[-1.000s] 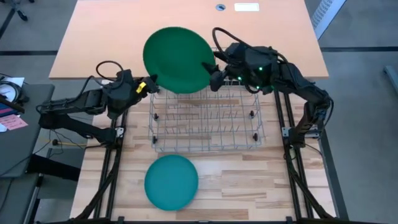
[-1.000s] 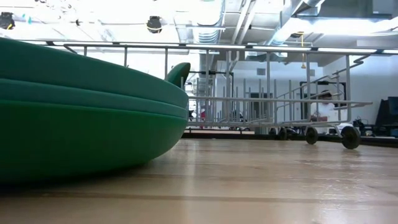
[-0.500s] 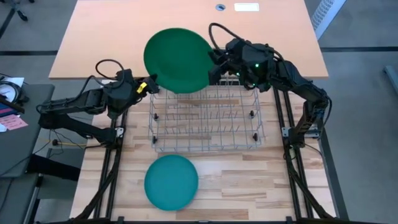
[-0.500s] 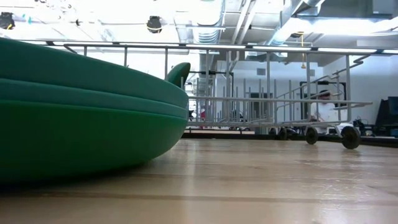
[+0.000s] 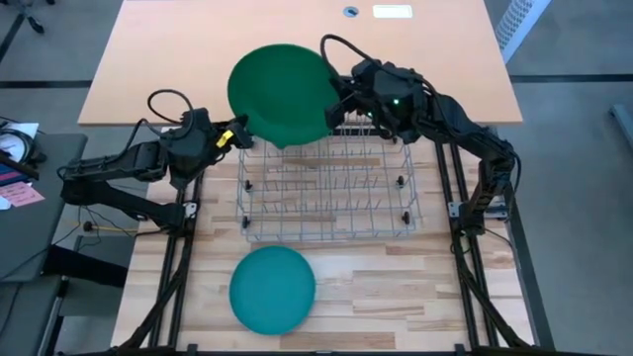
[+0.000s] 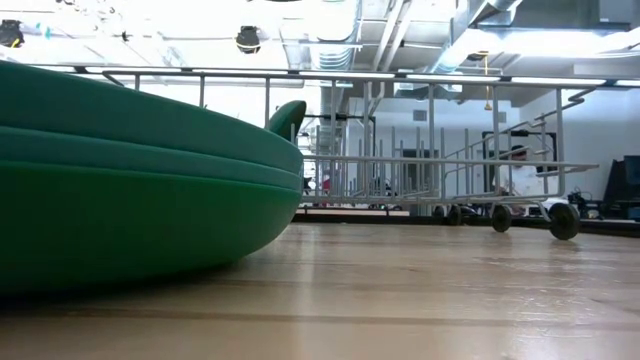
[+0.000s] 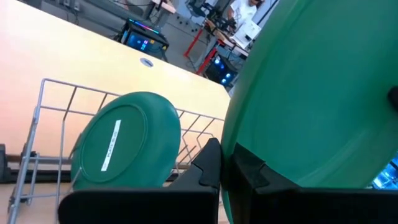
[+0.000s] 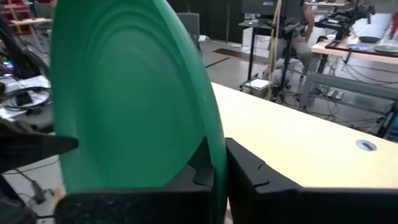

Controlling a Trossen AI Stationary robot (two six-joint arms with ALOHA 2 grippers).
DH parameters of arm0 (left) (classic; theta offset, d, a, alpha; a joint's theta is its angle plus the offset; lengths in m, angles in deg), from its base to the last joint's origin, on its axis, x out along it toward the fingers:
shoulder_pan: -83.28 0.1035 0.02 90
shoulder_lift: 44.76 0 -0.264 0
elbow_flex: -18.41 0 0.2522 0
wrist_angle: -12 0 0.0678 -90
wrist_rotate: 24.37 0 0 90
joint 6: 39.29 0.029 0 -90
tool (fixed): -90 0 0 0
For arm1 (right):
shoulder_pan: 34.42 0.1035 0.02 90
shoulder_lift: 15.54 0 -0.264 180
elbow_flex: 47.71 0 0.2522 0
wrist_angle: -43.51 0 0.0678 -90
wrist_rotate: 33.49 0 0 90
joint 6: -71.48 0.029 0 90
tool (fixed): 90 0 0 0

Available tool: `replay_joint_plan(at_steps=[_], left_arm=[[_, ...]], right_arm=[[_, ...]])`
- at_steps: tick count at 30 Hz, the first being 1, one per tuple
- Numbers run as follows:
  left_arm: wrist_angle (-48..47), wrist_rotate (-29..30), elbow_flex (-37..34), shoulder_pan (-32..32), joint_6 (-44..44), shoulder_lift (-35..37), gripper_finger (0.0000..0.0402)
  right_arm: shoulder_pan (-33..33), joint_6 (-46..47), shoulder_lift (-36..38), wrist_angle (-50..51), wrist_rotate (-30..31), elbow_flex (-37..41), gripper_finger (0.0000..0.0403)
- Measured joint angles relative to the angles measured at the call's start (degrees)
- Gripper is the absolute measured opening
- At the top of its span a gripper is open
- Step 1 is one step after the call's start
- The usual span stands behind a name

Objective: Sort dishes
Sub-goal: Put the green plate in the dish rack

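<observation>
A dark green plate is held in the air over the far left corner of the wire rack, its hollow side up. My left gripper is shut on its near left rim. My right gripper is shut on its right rim. Another dark green plate stands on edge in the rack, its underside with a white label toward the left wrist camera. A teal plate lies on top of a stack near the table's front edge. My left gripper pinches the plate's rim between its two fingers, coming level from the table's left. The plate is lifted clear and tilted. My right gripper has the opposite rim between its two fingers, coming from the table's right. The plate stands edge-on in its wrist view.
The rack's upright wires stand in rows below the held plate. The far half of the table is a bare orange board. A light wooden top lies around the stack.
My right gripper has gone toward the table's far edge, along the held plate's rim from its near right part to its right side. The plate and my left gripper have stayed about where they were.
</observation>
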Motion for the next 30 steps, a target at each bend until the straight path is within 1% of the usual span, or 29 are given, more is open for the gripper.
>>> replay_joint_plan(at_steps=[3,5,9,13,16,17,18,19,21,25,28,30], left_arm=[[0.02,-0.81,0.00,0.00,0.08,-0.02,0.0006],[0.21,-1.85,0.00,-0.05,0.78,-0.02,0.0022],[0.48,-5.31,0.00,-0.10,2.04,0.48,0.0076],[1.41,-9.04,0.05,-0.35,2.77,2.48,0.0136],[1.95,-10.57,0.09,-0.68,7.12,4.37,0.0164],[2.04,-10.47,0.09,-1.03,8.64,5.16,0.0169],[1.12,-8.96,0.07,-1.33,10.34,6.22,0.0171],[0.06,-8.15,-0.11,-1.56,11.74,7.43,0.0171],[1.29,-7.57,0.26,-1.50,13.47,9.55,0.0172],[-2.23,-2.89,0.10,-0.28,13.14,12.18,0.0173],[-4.39,0.79,0.02,1.49,11.79,12.98,0.0173],[-5.30,1.60,0.02,2.88,10.85,13.33,0.0173]], right_arm=[[0.03,-0.65,0.12,0.38,0.74,0.02,0.0012],[-0.06,-0.44,0.14,1.07,0.78,0.02,0.0012],[-0.68,2.50,0.70,3.36,0.65,-0.27,0.0011],[-0.95,4.11,3.54,4.14,0.18,-0.24,0.0008],[-2.27,4.10,6.09,4.95,-0.39,-0.15,0.0008],[-2.59,4.22,6.68,4.82,-0.25,-0.15,0.0008],[-3.11,4.91,7.47,5.45,1.58,-0.15,0.0008],[-3.80,5.90,8.88,5.32,1.79,-0.15,0.0007],[-5.65,9.14,12.10,4.90,2.39,-0.49,0.0007],[-10.92,17.53,17.10,7.63,-2.79,-0.72,0.0007],[-12.91,18.65,19.37,9.98,-5.67,-0.51,0.0007],[-13.46,18.16,20.47,11.66,-6.20,-0.30,0.0007]])
